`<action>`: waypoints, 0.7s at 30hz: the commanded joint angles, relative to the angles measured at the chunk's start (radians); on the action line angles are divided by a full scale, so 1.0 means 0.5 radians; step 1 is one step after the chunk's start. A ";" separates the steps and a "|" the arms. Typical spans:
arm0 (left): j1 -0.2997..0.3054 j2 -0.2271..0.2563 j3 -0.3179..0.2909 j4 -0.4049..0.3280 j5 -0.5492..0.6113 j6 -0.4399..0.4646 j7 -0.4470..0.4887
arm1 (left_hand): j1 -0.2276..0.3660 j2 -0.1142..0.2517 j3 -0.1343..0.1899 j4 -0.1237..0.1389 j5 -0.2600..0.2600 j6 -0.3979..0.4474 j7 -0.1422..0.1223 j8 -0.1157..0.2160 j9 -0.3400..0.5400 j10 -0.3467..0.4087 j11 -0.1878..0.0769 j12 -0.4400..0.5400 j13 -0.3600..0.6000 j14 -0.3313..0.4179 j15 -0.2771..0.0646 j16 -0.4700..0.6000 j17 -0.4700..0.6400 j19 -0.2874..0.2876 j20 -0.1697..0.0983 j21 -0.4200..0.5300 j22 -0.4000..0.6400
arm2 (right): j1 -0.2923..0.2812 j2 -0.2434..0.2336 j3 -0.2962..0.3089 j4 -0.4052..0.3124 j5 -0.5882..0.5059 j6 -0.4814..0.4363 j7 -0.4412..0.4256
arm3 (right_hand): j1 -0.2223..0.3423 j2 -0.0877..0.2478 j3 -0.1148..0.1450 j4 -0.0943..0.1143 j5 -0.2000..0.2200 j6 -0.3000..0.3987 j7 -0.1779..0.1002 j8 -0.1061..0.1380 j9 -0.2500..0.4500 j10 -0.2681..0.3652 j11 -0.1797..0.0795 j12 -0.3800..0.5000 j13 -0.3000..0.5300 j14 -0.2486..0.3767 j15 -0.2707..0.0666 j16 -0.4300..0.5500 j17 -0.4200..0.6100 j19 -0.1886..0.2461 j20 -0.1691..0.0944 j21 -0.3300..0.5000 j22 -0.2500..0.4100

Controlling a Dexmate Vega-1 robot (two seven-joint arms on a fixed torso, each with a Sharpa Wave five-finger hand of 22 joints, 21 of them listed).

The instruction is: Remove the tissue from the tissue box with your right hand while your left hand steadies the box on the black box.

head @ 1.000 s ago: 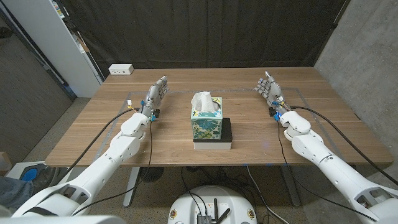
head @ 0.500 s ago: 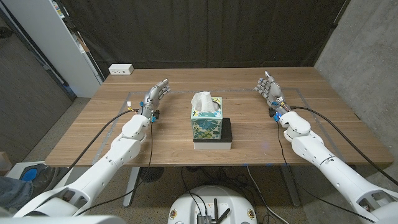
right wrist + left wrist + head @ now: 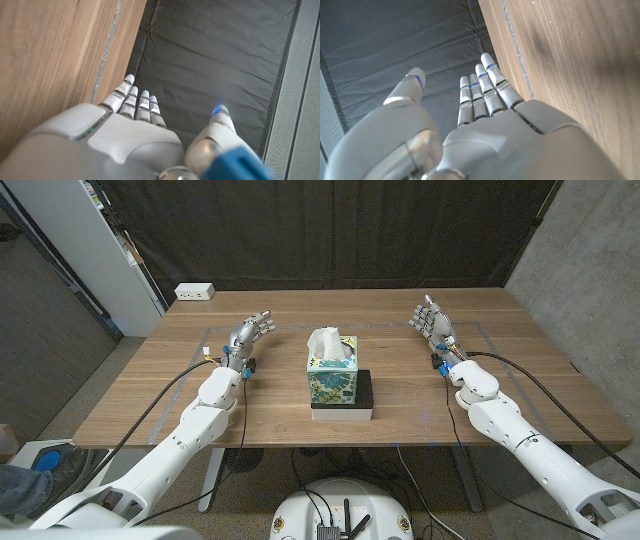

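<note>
Your left hand (image 3: 249, 333) and right hand (image 3: 430, 318) hold nothing, the left partly open, the right open, each well apart from the tissue box (image 3: 332, 372) on the black box (image 3: 358, 400).

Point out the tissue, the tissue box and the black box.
tissue (image 3: 329, 343), head view, on its crumpled white top.
tissue box (image 3: 332, 384), head view, on its patterned front face.
black box (image 3: 365, 390), head view, on its bare top beside the carton.

— Where do your hands stand?
— Your left hand (image 3: 250, 333) is left of the tissue box (image 3: 332, 371), partly open, holding nothing. Your right hand (image 3: 432, 320) is far right, open, holding nothing.
— And the box?
— It sits on the black box (image 3: 364, 394), tissue (image 3: 330, 344) protruding.
</note>
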 commanded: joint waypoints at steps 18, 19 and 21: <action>0.049 0.118 0.083 -0.178 0.958 0.115 0.776 | 0.141 -0.037 -0.033 0.002 0.025 0.027 -0.037 0.004 0.025 0.029 -0.046 0.010 0.035 0.026 -0.103 0.042 0.031 -0.031 -0.043 0.019 0.011 | -0.050 0.002 0.015 0.009 -0.015 0.111 0.038 | 0.005 0.017 0.015 -0.020 0.012 0.022 -0.007 0.014 0.005 0.017 -0.018 0.012 -0.001 0.009 0.000 0.001 -0.007 0.010 -0.001 0.011 0.004; 0.052 0.124 0.087 -0.193 1.023 0.145 0.834 | 0.144 -0.038 -0.039 0.005 0.024 0.032 -0.047 0.005 0.027 0.036 -0.045 0.011 0.036 0.048 -0.115 0.053 0.034 -0.020 -0.052 0.026 0.012 | -0.047 -0.010 0.003 0.006 -0.059 0.110 0.019 | 0.006 0.018 0.015 -0.021 0.012 0.024 -0.007 0.014 0.005 0.020 -0.019 0.013 -0.001 0.011 -0.004 0.002 -0.008 0.009 0.000 0.011 0.004; 0.062 0.139 0.087 -0.229 1.091 0.193 0.893 | 0.150 -0.045 -0.054 0.010 0.022 0.046 -0.058 0.010 0.032 0.067 -0.054 0.022 0.040 0.075 -0.130 0.068 0.038 0.004 -0.071 0.042 0.015 | -0.043 -0.018 -0.007 0.008 -0.071 0.113 0.035 | 0.008 0.019 0.016 -0.023 0.013 0.025 -0.008 0.014 0.005 0.022 -0.022 0.013 -0.002 0.010 -0.003 0.001 -0.008 0.009 -0.005 0.011 0.004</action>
